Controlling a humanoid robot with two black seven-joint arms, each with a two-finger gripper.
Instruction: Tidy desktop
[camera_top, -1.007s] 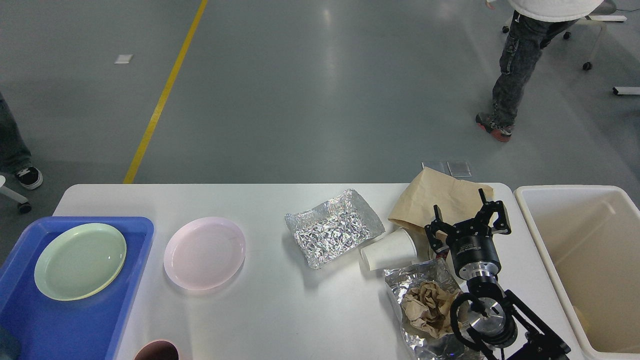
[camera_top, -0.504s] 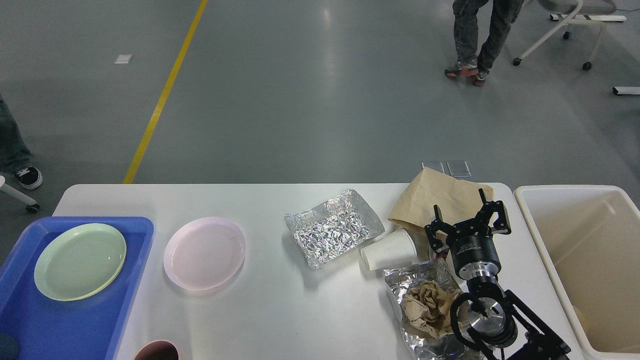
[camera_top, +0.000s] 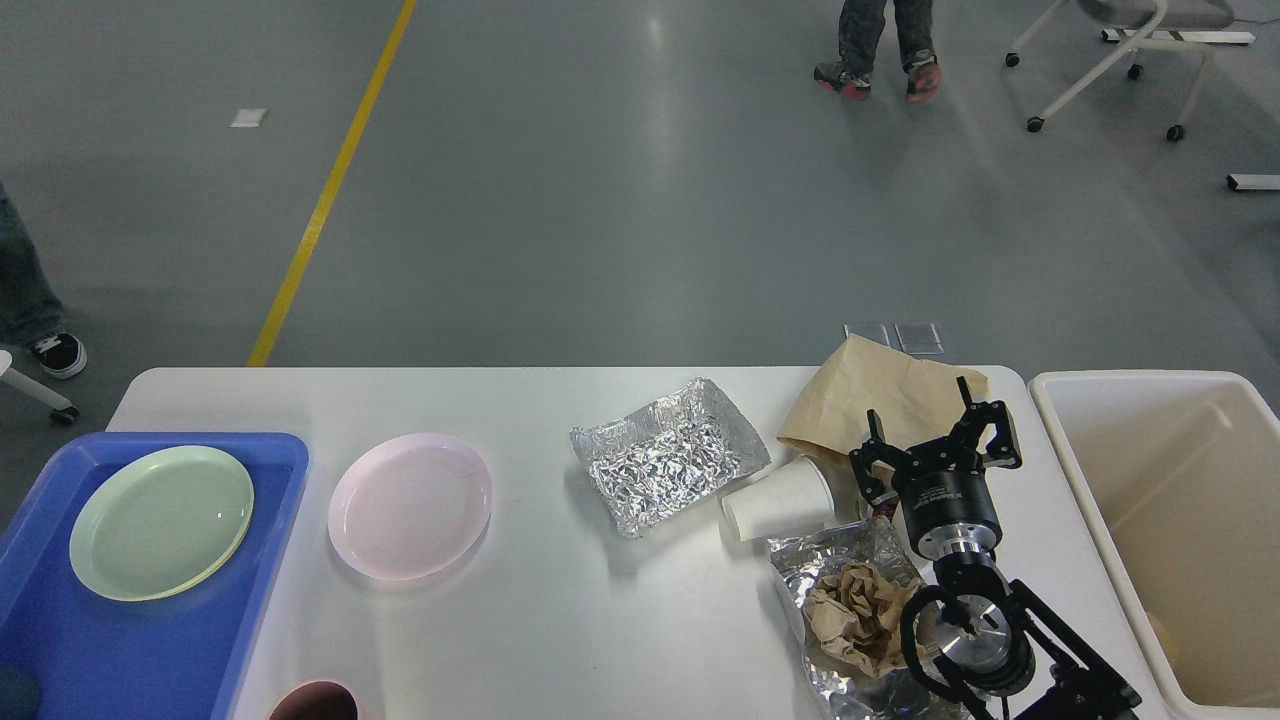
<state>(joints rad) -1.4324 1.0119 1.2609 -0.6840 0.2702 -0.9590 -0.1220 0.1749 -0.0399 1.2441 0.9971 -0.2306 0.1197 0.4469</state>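
Note:
The white desktop (camera_top: 560, 620) holds litter on its right half. A crumpled foil tray (camera_top: 665, 455) lies mid-table. A white paper cup (camera_top: 780, 498) lies on its side beside it. A brown paper bag (camera_top: 880, 385) lies at the back right. A foil sheet (camera_top: 835, 555) holds a crumpled brown paper wad (camera_top: 850, 610) at the front right. My right gripper (camera_top: 920, 412) is open and empty, its fingers spread over the near edge of the paper bag, just right of the cup. My left gripper is out of view.
A pink plate (camera_top: 410, 505) lies left of centre. A green plate (camera_top: 160, 522) sits in the blue tray (camera_top: 130, 660) at the left edge. A cream bin (camera_top: 1060, 425) stands off the table's right end. A dark red cup rim (camera_top: 312, 700) shows at the front edge.
A person on the floor behind the table has walked away to the left. My right arm and the things on the table have not moved.

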